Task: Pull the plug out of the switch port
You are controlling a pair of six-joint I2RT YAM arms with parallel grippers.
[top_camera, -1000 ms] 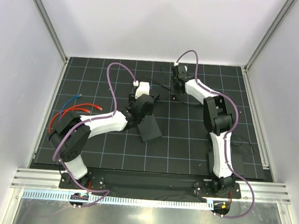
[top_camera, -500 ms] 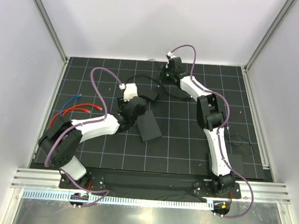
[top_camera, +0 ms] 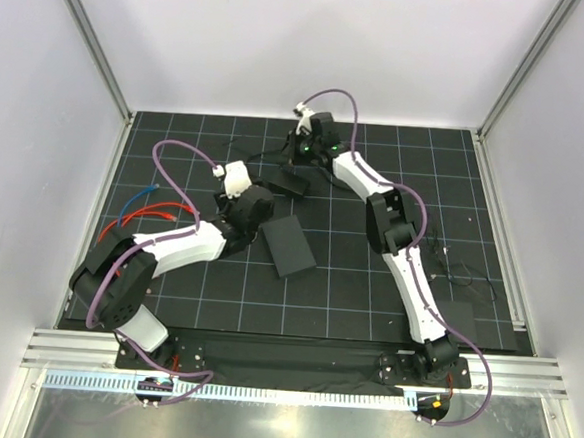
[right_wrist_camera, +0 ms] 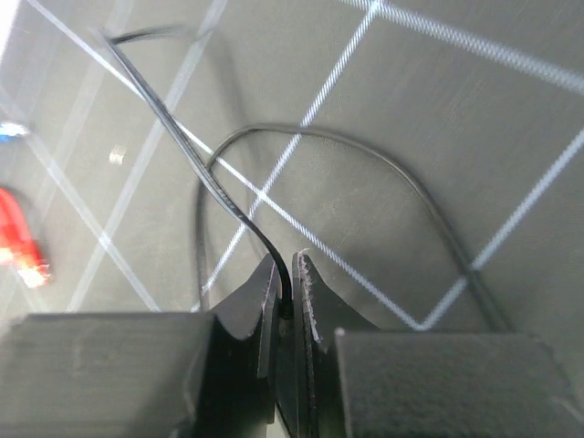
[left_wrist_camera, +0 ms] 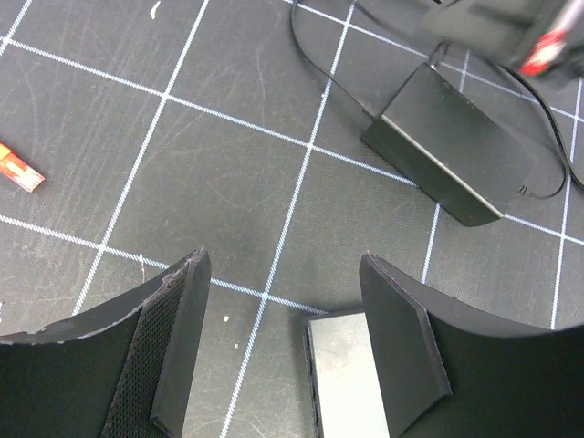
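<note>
Two grippers: your right gripper (right_wrist_camera: pixel 285 266) is pinched tight on one thin cord (right_wrist_camera: pixel 239 217), and your left gripper (left_wrist_camera: pixel 283 269) hangs open over the mat (left_wrist_camera: pixel 228 164). One switch (left_wrist_camera: pixel 345 374) lies bottom centre in the left wrist view, cut off by the frame, its ports hard to make out. One brick (left_wrist_camera: pixel 447 146) sits upper right. One red plug (left_wrist_camera: pixel 18 169) is clipped at the left edge.

The switch (top_camera: pixel 288 245) is a flat, matte-black rectangular box. It lies flat near the middle of the surface, slightly toward the left edge, turned askew to the grid lines; the left wrist view shows one end (left_wrist_camera: pixel 351 374). The red plug is partly cut off; a thin black cord (right_wrist_camera: pixel 274 260) shows.
</note>
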